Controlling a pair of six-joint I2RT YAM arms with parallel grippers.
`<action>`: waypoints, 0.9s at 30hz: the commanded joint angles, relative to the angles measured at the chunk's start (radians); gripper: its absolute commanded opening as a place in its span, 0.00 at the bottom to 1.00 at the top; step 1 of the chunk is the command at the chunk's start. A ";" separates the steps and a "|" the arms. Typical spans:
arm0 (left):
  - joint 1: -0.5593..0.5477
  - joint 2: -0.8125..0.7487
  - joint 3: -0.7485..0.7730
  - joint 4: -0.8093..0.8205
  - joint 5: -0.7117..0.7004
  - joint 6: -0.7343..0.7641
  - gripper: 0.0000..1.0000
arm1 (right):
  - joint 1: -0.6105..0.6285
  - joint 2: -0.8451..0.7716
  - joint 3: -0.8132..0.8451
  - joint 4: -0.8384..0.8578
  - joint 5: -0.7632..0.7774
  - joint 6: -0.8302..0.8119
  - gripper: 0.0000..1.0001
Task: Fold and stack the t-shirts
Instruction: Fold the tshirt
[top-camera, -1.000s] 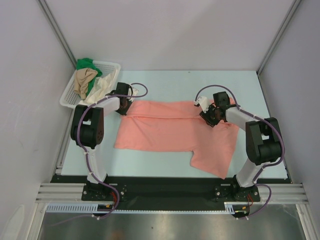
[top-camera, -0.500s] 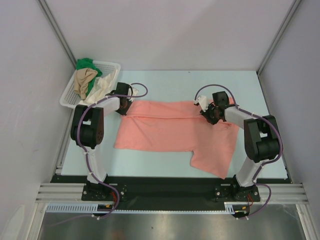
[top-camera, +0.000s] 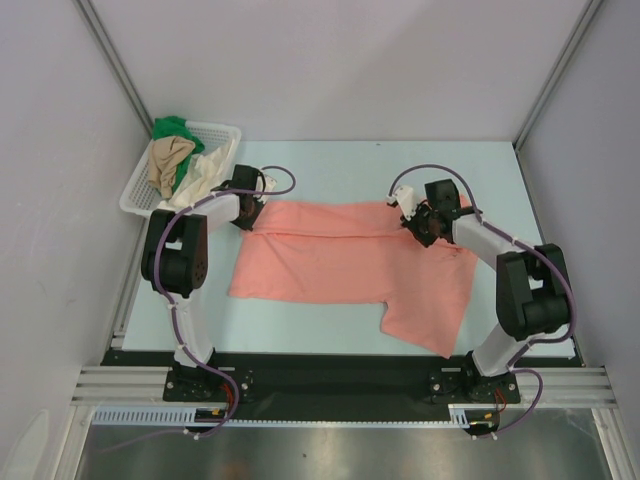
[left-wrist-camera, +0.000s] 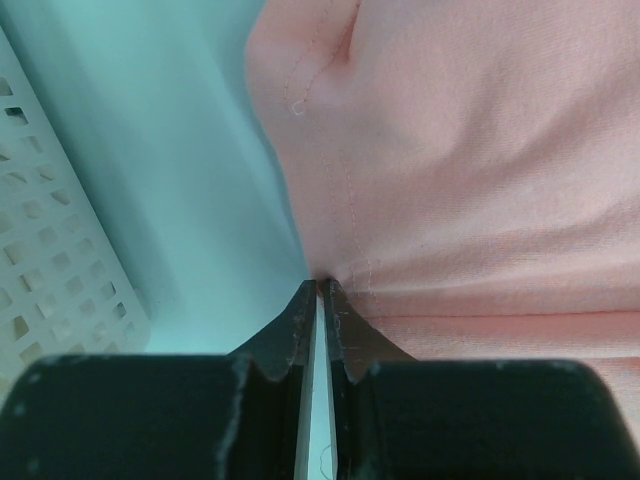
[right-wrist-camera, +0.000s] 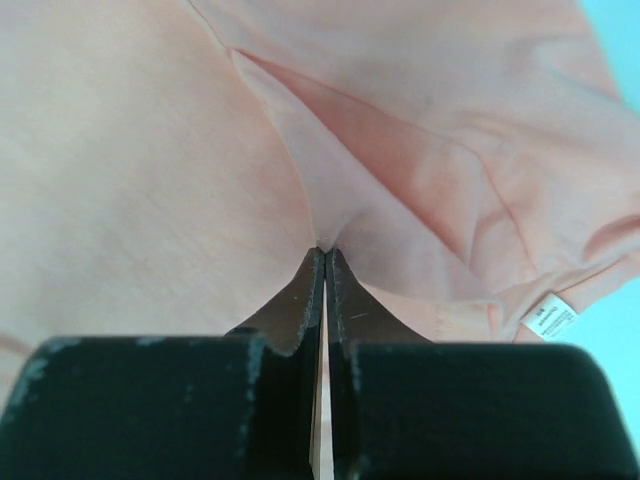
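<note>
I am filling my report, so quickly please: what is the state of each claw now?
Left claw: closed, pinching the edge of the salmon-pink t-shirt.
Right claw: closed, pinching a fold of the same t-shirt.

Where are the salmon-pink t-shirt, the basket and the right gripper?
salmon-pink t-shirt (top-camera: 340, 265): top view, middle of its body.
basket (top-camera: 215, 127): top view, far rim.
right gripper (right-wrist-camera: 324, 250): right wrist view, between its fingertips, pinching the cloth.

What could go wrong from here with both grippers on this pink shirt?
The left gripper grips only the hem edge of the salmon-pink cloth t-shirt; it may slip on lifting. The right gripper pinches a puckered fold, possibly several layers, so the fold could skew. The white plastic lattice basket sits close beside the left gripper; a swing could bump it.
</note>
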 joint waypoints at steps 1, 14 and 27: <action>0.008 0.006 -0.015 -0.056 -0.010 -0.014 0.11 | 0.030 -0.087 -0.014 -0.029 -0.007 0.021 0.00; 0.008 0.010 -0.007 -0.056 -0.002 -0.016 0.11 | 0.065 -0.185 -0.097 -0.162 -0.083 -0.001 0.00; 0.009 0.018 0.025 -0.066 -0.015 -0.014 0.11 | 0.071 -0.156 -0.002 -0.144 -0.152 0.051 0.25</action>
